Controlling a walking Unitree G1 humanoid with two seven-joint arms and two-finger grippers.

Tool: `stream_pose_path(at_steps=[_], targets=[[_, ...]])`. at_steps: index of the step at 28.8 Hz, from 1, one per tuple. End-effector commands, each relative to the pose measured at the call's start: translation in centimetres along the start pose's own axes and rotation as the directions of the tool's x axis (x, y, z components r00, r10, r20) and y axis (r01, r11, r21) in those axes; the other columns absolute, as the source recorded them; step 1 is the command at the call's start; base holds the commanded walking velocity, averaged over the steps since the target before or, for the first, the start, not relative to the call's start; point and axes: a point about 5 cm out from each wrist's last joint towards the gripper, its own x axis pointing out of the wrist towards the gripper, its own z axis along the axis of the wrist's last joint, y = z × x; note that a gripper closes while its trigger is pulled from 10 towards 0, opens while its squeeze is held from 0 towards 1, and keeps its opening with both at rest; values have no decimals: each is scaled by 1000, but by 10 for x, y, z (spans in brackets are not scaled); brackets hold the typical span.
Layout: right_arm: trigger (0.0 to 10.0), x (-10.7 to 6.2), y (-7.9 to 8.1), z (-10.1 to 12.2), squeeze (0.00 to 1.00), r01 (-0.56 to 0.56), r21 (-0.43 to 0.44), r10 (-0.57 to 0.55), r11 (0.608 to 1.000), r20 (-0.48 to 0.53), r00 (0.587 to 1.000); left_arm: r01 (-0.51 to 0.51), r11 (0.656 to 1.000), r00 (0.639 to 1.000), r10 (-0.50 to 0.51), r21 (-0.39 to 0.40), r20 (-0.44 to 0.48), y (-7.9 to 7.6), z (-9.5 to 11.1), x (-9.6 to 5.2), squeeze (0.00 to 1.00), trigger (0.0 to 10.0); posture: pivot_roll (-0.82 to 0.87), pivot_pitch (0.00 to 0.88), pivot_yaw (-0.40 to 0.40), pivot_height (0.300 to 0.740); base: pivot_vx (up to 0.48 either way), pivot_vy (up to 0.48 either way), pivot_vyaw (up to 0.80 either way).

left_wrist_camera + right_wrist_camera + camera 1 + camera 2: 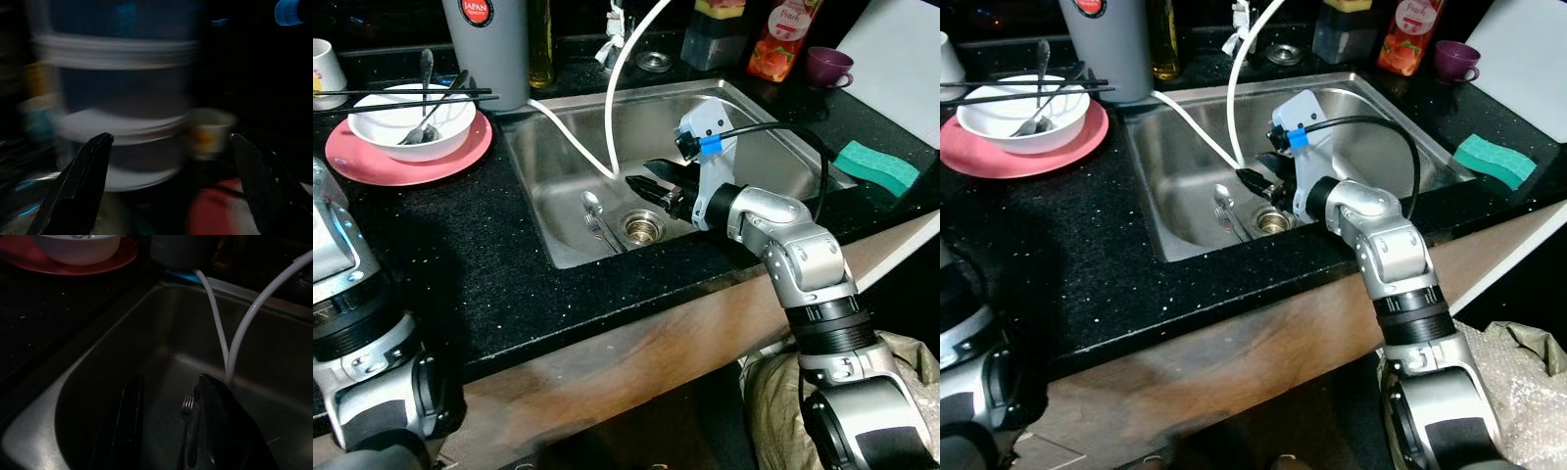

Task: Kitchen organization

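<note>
Nearby, white hoses (619, 88) loop into the sink (533, 162) beside right pincer (641, 183)

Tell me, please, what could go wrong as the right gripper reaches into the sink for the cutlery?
The fork lies flat on the sink floor beside the spoon, near the drain; the open right gripper may slip off it or nudge it toward the drain. The white hose ends close to the fingers, so it could snag. The left wrist view is blurred, suggesting the left gripper is moving near the counter's crockery.
</note>
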Motion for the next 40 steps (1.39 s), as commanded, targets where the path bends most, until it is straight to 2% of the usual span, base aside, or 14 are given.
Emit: stream_pose_path(at_steps=[1, 4, 8, 9, 10, 12, 15, 16, 18, 21, 34, 36, 38, 40], targets=[[10000, -1, -1, -1, 0, 3, -12, -3, 1000, -7, 1000, 158, 987, 985, -159, 12, 74, -12, 8, -6, 0, 10000, 64, 71, -82, 740, 0, 0, 0], [10000, -1, 0, -2, 0, 1, -11, -1, 1000, -4, 1000, 542, 839, 821, -538, 31, 191, -32, 18, -28, 0, 10000, 65, 67, -77, 740, 0, 0, 0], [10000, -4, 2, -4, 0, 4, -9, -4, 1000, -6, 1000, 837, 539, 525, -840, 95, 138, -39, 10, -64, 0, 10000, 67, 63, -59, 740, 0, 0, 0], [10000, -5, 2, -4, 0, 6, -7, -6, 1000, -6, 1000, 894, 441, 433, -896, 77, 96, -37, 3, -76, 0, 10000, 66, 61, -57, 740, 0, 0, 0], [10000, -5, 2, -4, 0, 6, -7, -6, 1000, -6, 1000, 894, 441, 433, -896, 77, 96, -37, 3, -76, 0, 10000, 66, 61, -57, 740, 0, 0, 0], [10000, -5, 2, -5, 0, 7, -6, -7, 1000, -7, 1000, 925, 375, 371, -926, 60, 68, -35, -2, -84, 0, 10000, 67, 61, -56, 740, 0, 0, 0], [10000, -7, 4, -7, 0, 7, 1, -7, 1000, -10, 1000, 992, 123, 123, -991, -6, -44, -19, -27, -123, 0, 10000, 73, 61, -59, 740, 0, 0, 0], [10000, -7, 4, -7, 0, 7, 1, -7, 1000, -10, 1000, 992, 123, 123, -991, -6, -44, -19, -27, -123, 0, 10000, 73, 61, -59, 740, 0, 0, 0], [10000, -6, 6, -8, 0, 3, 4, -3, 1000, -12, 1000, 999, 27, 24, -996, -31, -82, -10, -39, -137, 0, 10000, 73, 61, -59, 740, 0, 0, 0], [10000, -5, 7, -8, 0, -4, 6, 4, 1000, -11, 1000, 997, -29, -38, -993, -77, -113, -1, -52, -150, 0, 10000, 75, 67, -69, 740, 0, 0, 0], [10000, -3, 11, -9, 0, -13, 22, 13, 1000, -12, 1000, 975, 141, 109, -977, -174, -183, 22, -89, -175, 0, 10000, 72, 85, -75, 740, 0, 0, 0], [10000, -3, 13, -10, 0, -17, 26, 17, 1000, -14, 1000, 963, 223, 199, -967, -152, -156, 28, -90, -171, 0, 10000, 73, 89, -76, 740, 0, 0, 0], [10000, -3, 13, -10, 0, -17, 26, 17, 1000, -14, 1000, 963, 223, 199, -967, -152, -156, 28, -90, -171, 0, 10000, 73, 89, -76, 740, 0, 0, 0], [10000, -2, 15, -12, 0, -20, 31, 21, 999, -16, 1000, 929, 355, 341, -931, -103, -131, 36, -92, -161, 0, 10000, 73, 94, -75, 740, 0, 0, 0]])
